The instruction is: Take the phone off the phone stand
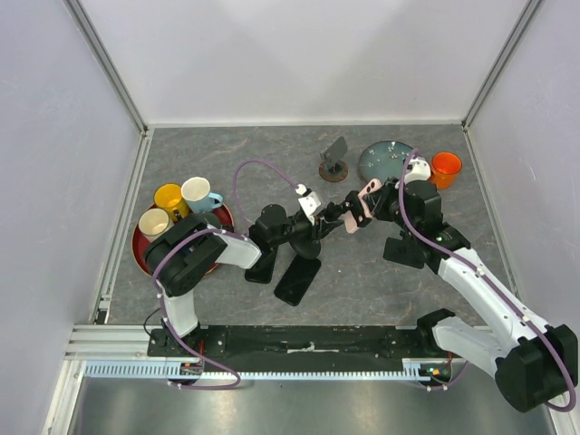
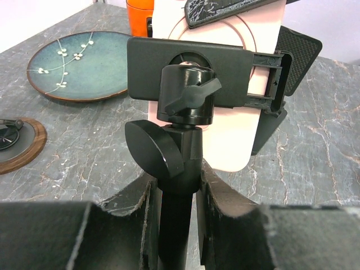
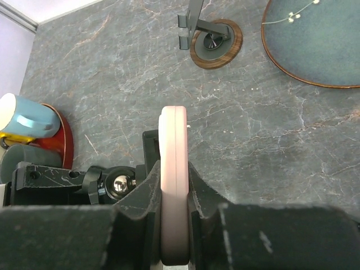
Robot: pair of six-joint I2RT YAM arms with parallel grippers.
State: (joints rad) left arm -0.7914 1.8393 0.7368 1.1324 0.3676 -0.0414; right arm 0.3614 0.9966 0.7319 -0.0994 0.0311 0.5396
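Right pincer (image 3: 173, 188) grips the pink phone (image 3: 173, 140) by its thin edge, left pincer (image 2: 175, 188) holds the stand (image 2: 188, 98) by its stem, phone seated in the clamp (image 2: 225, 70) between them; a skewed pull could jam it or slip the grip.

In the left wrist view the pink phone (image 2: 225, 140) runs off the top edge, and the phone stand (image 2: 225, 73) covers the middle of its back. Behind the phone only a bit of the orange cup (image 2: 138, 14) shows. In the right wrist view the phone's near end hides inside the right gripper (image 3: 173, 194), and the blue plate (image 3: 320, 45) beyond the phone is cut off.
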